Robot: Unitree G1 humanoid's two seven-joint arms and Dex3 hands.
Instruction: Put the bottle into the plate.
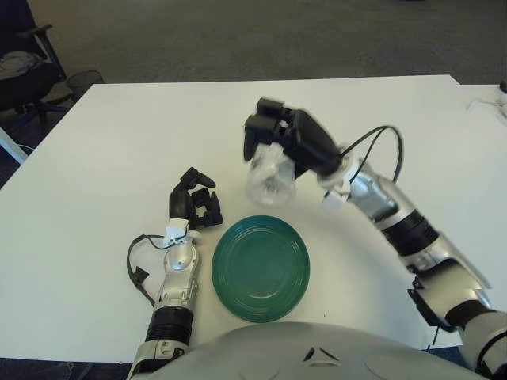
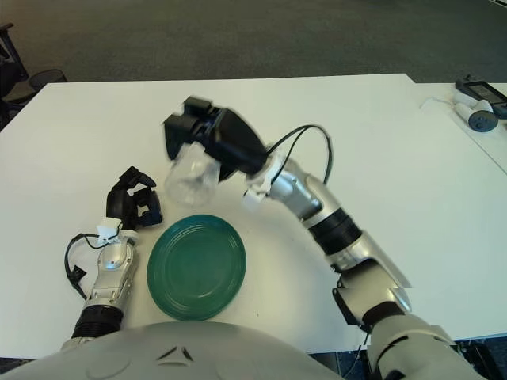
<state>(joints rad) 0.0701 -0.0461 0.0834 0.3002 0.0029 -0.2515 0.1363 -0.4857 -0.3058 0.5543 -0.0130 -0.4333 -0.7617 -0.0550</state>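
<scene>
Office or lab room with a plain work table

A large white table [image 1: 119, 142] stands on grey carpet [image 1: 253, 36] of the short, flat kind laid in offices. At the far left a dark office chair [image 1: 28, 75] with an armrest sits beside the table, with a dark mesh wastebasket [image 1: 83, 81] just next to it on the floor. At the far right, a second white surface [image 2: 483, 131] adjoins the table, and on it lie a small dark device [image 2: 479, 89] and a white and blue-grey gadget with a cord [image 2: 475, 117]; what they are cannot be told. No household furnishings show, so a workplace fits better than a home.
</scene>
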